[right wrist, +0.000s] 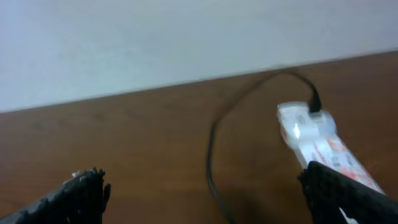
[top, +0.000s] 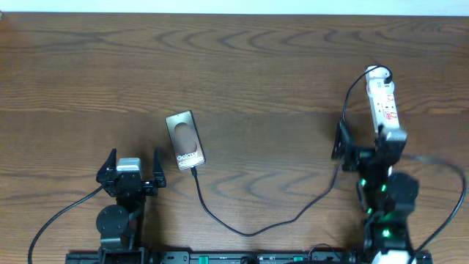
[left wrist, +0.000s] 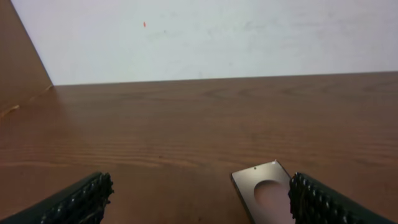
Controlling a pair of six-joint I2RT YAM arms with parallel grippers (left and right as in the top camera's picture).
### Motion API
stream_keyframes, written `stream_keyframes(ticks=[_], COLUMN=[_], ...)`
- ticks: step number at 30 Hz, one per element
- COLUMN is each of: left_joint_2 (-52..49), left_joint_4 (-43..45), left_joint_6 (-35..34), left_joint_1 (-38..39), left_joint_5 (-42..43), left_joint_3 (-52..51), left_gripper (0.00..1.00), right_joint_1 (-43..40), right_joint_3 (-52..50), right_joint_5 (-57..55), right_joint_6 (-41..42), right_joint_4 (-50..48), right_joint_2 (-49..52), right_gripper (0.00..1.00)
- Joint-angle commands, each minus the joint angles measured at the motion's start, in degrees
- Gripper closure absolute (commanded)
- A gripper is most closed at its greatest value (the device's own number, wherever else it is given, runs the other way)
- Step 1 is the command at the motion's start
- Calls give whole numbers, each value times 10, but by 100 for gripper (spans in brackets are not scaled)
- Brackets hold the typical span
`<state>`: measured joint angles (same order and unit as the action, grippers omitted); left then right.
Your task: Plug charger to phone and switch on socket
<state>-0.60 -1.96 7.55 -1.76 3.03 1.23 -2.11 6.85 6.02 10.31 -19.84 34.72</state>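
Note:
The phone (top: 185,138) lies flat left of the table's middle, lettering at its near end. The black charger cable (top: 249,229) runs from the phone's near end in a loop to the right and up to the far end of the white socket strip (top: 383,101). My left gripper (top: 132,167) is open and empty, near-left of the phone; the left wrist view shows the phone's far end (left wrist: 264,190) beside the right finger. My right gripper (top: 364,141) is open, its right finger at the strip's near end. The right wrist view shows the strip (right wrist: 317,140) and cable (right wrist: 214,149).
The table is dark brown wood (top: 264,66). A pale wall (left wrist: 217,37) rises behind its far edge. The arm bases and their thicker cables sit along the near edge (top: 242,257).

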Motion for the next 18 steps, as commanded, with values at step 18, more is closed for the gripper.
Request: stream_keyframes(ticks=[18], left_joint_2=[4], left_joint_4=[-19], left_joint_6=[3], left_joint_1=[2], left_joint_5=[-3], left_joint_3=[-10], left_gripper=[7], right_joint_1=[2], right_joint_3=[-65], right_joint_5=[-59], right_joint_6=[-12], right_joint_4=[242], right_joint_2=[-344], right_gripper=[1])
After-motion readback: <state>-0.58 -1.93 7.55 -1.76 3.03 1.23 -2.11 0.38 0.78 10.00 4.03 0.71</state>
